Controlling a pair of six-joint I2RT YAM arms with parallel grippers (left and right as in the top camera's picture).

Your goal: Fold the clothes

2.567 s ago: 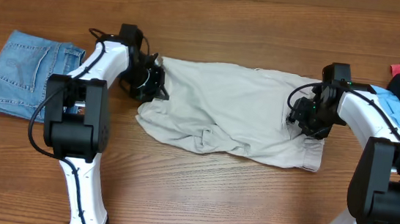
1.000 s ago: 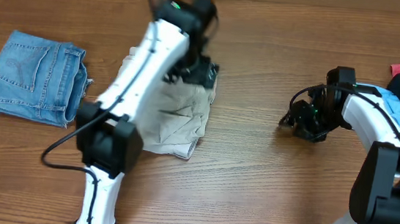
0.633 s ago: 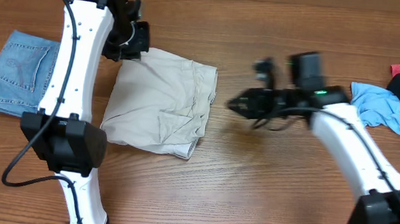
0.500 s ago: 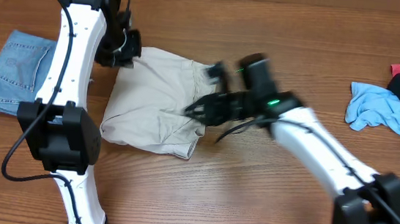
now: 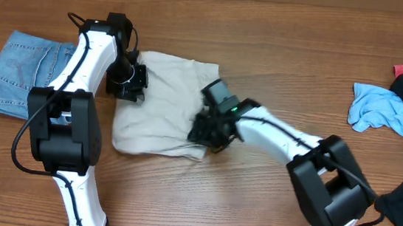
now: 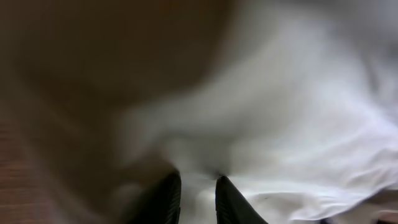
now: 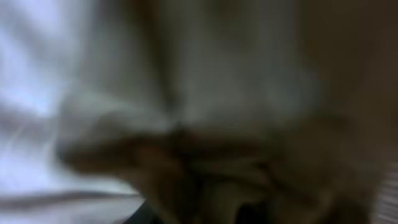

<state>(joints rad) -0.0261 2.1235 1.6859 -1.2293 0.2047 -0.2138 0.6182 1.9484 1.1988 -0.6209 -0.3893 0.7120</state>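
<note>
Beige shorts (image 5: 166,98) lie folded into a rough, rumpled square left of centre on the wooden counter (image 5: 266,52), likely midway through folding. The left pincer (image 5: 131,85) sits at their left edge, its tips drawn nearly together and hovering over the cloth, holding nothing. The right pincer (image 5: 207,132) bears on the near right corner, perhaps flattening the fold; blur hides whether it is open or closed.

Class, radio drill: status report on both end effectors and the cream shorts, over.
Left end effector at cream shorts left edge, right end effector at right edge; grips blurred. Shorts folded over. Denim shorts lie apart.
</note>
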